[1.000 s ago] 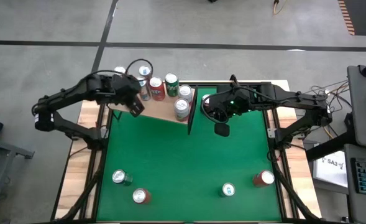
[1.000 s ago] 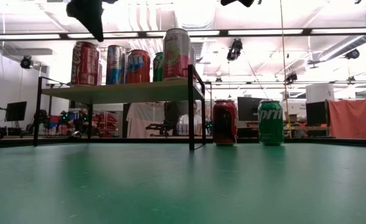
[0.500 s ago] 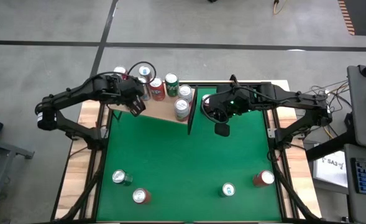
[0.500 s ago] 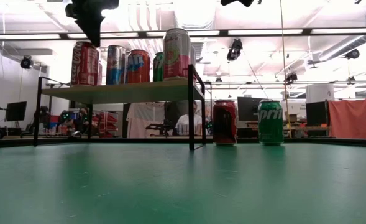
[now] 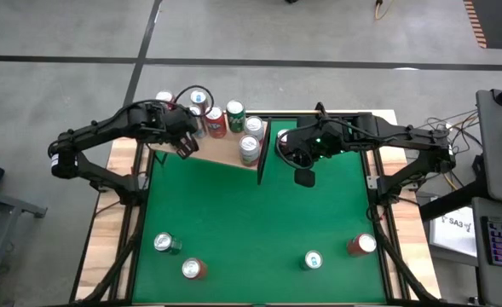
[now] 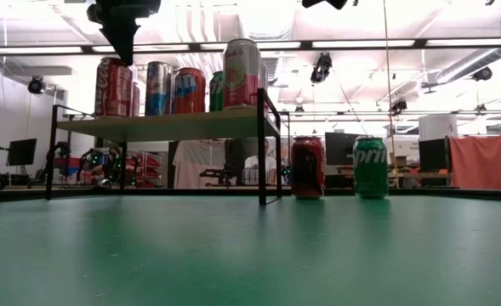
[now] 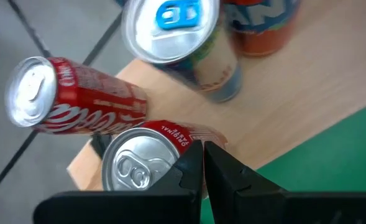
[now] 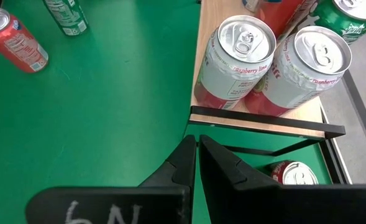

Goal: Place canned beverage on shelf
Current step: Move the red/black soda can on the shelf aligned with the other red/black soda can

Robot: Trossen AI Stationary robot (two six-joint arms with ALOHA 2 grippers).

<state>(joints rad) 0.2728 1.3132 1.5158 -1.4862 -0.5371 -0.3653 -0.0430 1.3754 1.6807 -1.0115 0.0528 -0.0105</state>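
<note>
Pale wood-grain shelf [image 5: 225, 152] stands at the far edge of the green bench [image 5: 251, 222], its thin dark end panel [image 5: 262, 153] upright on the side nearer the right arm. In the low view the board [image 6: 161, 124] is raised on dark legs and carries a row of upright cans: a red cola can [image 6: 114, 87] at the outer end, a blue-and-silver can [image 6: 157, 87], an orange-labelled can [image 6: 189, 91] and a pink-and-white raspberry can [image 6: 242, 73] by the end panel. The left gripper [image 5: 182, 145] hangs over the outer end of the shelf, just above the red cola can [image 7: 130, 163]; in the left wrist view its two dark fingers [image 7: 192, 168] are pressed together and hold nothing. A second cola can [image 7: 71, 102] stands upright on the shelf's back outer corner. The right gripper [image 5: 303, 177] waits over the bench just beside the end panel, fingers [image 8: 184, 160] likewise closed and empty, with two raspberry cans [image 8: 235, 62] ahead of it. Four cans remain on the near part of the bench: a green can [image 5: 164, 244], a red can [image 5: 193, 269], a green can [image 5: 313, 259] and a red can [image 5: 361, 246].
</note>
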